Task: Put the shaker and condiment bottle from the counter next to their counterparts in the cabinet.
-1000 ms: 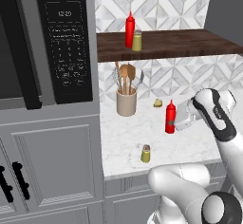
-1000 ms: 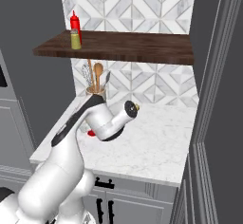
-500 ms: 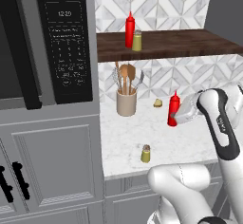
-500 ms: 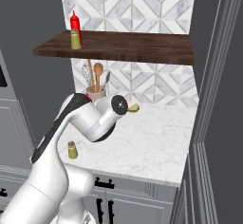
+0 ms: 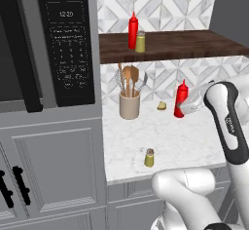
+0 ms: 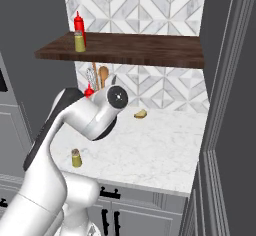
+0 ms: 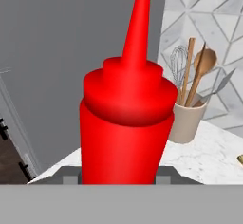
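The red condiment bottle (image 5: 181,96) hangs upright above the white counter (image 5: 170,141), my gripper (image 5: 188,108) shut on its lower body from the right. Seen from the hand, the bottle (image 7: 126,123) stands close up between the fingers (image 7: 163,173). From the right base, a sliver of the bottle (image 6: 89,91) peeks past my arm. The olive-yellow shaker (image 5: 149,158) (image 6: 76,158) stands near the counter's front edge, apart from the gripper. Up on the dark brown cabinet shelf (image 5: 170,46) (image 6: 130,50) stand the counterparts: a red bottle (image 5: 133,30) (image 6: 78,24) and a shaker (image 5: 140,42) (image 6: 79,42).
A beige utensil crock (image 5: 129,105) (image 7: 187,118) stands at the back of the counter, left of the held bottle. A small yellow-brown item (image 5: 162,106) (image 6: 140,114) lies near the wall. A black microwave (image 5: 63,44) bounds the left, a dark tall panel (image 6: 225,105) the right.
The gripper has risen with the red bottle, lifting it off the counter and a little to the right. The shaker has stayed put.
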Controlling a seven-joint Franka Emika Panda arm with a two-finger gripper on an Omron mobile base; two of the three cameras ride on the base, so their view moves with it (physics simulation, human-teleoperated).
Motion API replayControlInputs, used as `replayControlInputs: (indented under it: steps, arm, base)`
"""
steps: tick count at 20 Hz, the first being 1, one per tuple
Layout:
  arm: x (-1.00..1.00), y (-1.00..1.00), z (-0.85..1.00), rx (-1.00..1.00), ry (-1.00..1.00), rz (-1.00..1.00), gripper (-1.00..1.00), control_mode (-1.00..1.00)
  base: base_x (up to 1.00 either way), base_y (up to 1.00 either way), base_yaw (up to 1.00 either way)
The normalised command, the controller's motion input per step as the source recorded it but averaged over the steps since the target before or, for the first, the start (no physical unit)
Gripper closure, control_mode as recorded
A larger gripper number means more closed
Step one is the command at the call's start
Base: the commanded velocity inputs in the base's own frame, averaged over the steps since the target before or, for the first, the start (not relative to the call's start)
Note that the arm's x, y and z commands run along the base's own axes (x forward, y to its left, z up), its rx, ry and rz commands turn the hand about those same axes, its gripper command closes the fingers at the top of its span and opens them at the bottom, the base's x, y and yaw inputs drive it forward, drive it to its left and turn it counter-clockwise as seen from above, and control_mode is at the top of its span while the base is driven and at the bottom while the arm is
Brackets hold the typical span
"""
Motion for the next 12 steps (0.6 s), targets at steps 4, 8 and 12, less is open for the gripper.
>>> replayControlInputs:
  steps: [4, 8, 12]
  arm:
    - [0.00, -0.19, 0.58, -0.01, 0.00, -0.02, 1.00, -1.00]
    - [0.00, -0.08, 0.61, 0.00, -0.01, 0.00, 1.00, -1.00]
    - [0.00, -0.03, 0.64, 0.00, -0.01, 0.00, 1.00, -1.00]
  base:
    - [0.00, 0.00, 0.00]
    - [0.00, 0.00, 0.00]
    - [0.00, 0.00, 0.00]
